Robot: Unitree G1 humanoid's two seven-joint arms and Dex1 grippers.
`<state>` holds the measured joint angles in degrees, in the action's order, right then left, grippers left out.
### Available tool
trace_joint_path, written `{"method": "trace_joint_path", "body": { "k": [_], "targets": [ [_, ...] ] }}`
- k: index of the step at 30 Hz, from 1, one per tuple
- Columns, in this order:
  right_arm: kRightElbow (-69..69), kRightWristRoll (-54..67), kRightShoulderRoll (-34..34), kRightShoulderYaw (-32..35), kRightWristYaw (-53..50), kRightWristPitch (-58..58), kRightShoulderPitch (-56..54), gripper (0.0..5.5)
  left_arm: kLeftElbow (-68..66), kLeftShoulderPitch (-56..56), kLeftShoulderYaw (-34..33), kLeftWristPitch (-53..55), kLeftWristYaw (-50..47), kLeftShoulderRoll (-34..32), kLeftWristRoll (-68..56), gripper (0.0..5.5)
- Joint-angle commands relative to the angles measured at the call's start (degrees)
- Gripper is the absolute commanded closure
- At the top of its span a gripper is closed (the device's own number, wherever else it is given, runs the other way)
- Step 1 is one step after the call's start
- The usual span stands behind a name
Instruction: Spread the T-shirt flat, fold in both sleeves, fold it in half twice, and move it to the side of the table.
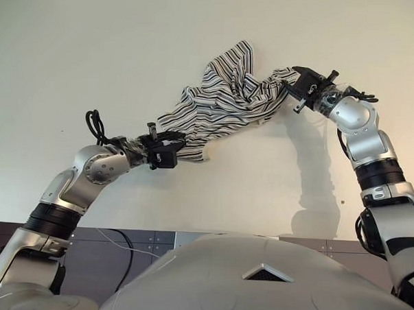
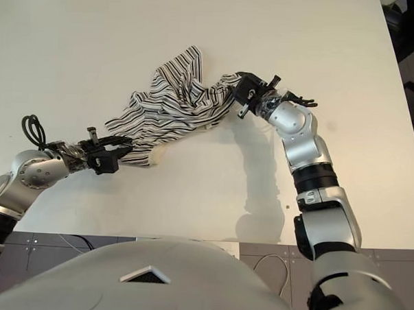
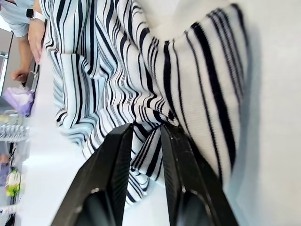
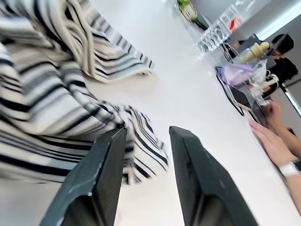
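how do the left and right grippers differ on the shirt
The left gripper has its jaws pinched on a fold of the shirt; the right gripper has its jaws partly open. The left is at the shirt's near corner, the right farther out at its other end. Both are black and meet the shirt's edge.

Both arms are extended forward, left claw (image 3: pixel 146 131) pinched nearly closed, right claw (image 4: pixel 148 129) fingers apart.

silver left arm (image 1: pixel 89 169) and right arm (image 1: pixel 364 134), rounded joint shells, black ribbed bands (image 1: pixel 51 220) near the elbows. looped black cable (image 1: pixel 95 126) at the left wrist. left gripper (image 1: pixel 177 144) and right gripper (image 1: pixel 296 87) black, with flat fingers (image 3: pixel 113 179).
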<state>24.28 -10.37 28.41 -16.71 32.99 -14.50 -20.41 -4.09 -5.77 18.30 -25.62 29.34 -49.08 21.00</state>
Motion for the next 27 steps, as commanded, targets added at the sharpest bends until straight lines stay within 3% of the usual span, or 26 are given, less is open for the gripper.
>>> {"method": "trace_joint_path", "body": {
  "k": [1,5,11,27],
  "targets": [
    [-14.66,7.89,7.72,1.25,13.13,3.45,8.68,3.84,-7.91,-3.15,1.78,6.0,2.14,-1.17,4.89,4.41],
    [-19.36,11.79,10.33,-0.92,22.33,8.61,13.01,3.84,-6.67,-1.74,1.73,6.04,1.54,1.49,3.15,4.41],
    [-13.56,16.81,2.3,-0.74,24.38,17.25,9.11,3.84,-5.0,-1.66,2.27,6.61,2.27,2.74,2.75,4.41],
    [8.93,11.4,-4.67,-2.53,26.3,11.6,-4.6,3.84,-4.44,-1.16,3.6,7.05,2.99,3.24,3.31,4.41]
  ]
}}
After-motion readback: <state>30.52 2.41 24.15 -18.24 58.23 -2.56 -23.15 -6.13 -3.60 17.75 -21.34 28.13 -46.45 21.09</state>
